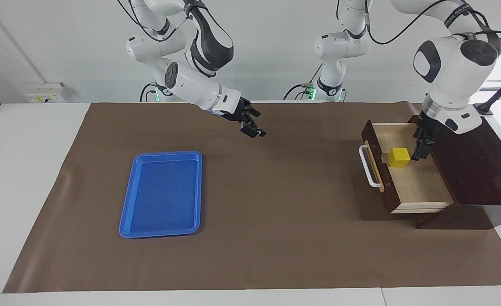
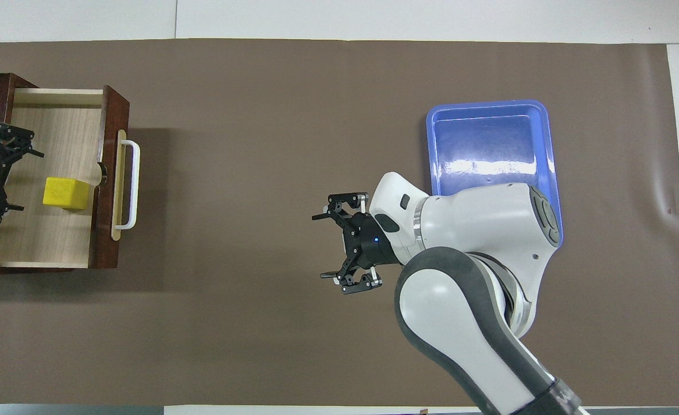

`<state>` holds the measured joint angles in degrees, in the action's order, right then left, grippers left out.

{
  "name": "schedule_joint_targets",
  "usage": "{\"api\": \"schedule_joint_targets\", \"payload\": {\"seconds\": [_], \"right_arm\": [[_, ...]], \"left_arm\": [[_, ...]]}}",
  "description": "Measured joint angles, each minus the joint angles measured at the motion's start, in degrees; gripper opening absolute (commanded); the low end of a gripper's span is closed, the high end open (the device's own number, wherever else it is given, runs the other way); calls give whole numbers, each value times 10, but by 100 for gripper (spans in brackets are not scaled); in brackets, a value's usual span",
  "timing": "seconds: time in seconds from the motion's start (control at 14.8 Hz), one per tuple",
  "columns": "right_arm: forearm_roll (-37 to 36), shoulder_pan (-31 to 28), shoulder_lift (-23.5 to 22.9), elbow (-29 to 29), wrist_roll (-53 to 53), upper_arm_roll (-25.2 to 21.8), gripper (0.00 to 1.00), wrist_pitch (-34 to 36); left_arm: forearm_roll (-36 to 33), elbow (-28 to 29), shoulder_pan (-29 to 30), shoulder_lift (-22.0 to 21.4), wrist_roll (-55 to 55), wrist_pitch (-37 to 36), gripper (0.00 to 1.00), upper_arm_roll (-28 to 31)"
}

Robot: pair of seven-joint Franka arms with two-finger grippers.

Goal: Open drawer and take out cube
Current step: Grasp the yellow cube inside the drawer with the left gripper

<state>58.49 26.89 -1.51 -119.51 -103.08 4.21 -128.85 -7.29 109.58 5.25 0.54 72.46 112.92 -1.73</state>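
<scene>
The drawer stands pulled out of its dark wooden box at the left arm's end of the table, white handle toward the middle. The yellow cube sits on its pale floor, close to the drawer's front wall. It also shows in the overhead view. My left gripper hangs open over the drawer's inside, between the cube and the box, apart from the cube. My right gripper is open and empty over the mat's middle.
A flat blue tray lies on the brown mat toward the right arm's end; the right arm's wrist covers part of it in the overhead view. The box's top rises above the drawer beside my left gripper.
</scene>
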Motion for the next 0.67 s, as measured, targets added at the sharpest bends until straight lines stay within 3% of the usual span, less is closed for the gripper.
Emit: {"api": "schedule_joint_targets", "payload": {"seconds": [0.54,0.61,0.67], "right_arm": [[19,-3,-10,-2,2,-5,100,54],[19,-3,-10,-2,2,-5,100,56],[23,-2,-11,-2,3,-4,100,57]], "left_arm": [[0,86,4,-4,109,92,100,-7],[0,91,4,-4,111,98,81,-7],[0,94,5,-4,115,101,51,-6]]}}
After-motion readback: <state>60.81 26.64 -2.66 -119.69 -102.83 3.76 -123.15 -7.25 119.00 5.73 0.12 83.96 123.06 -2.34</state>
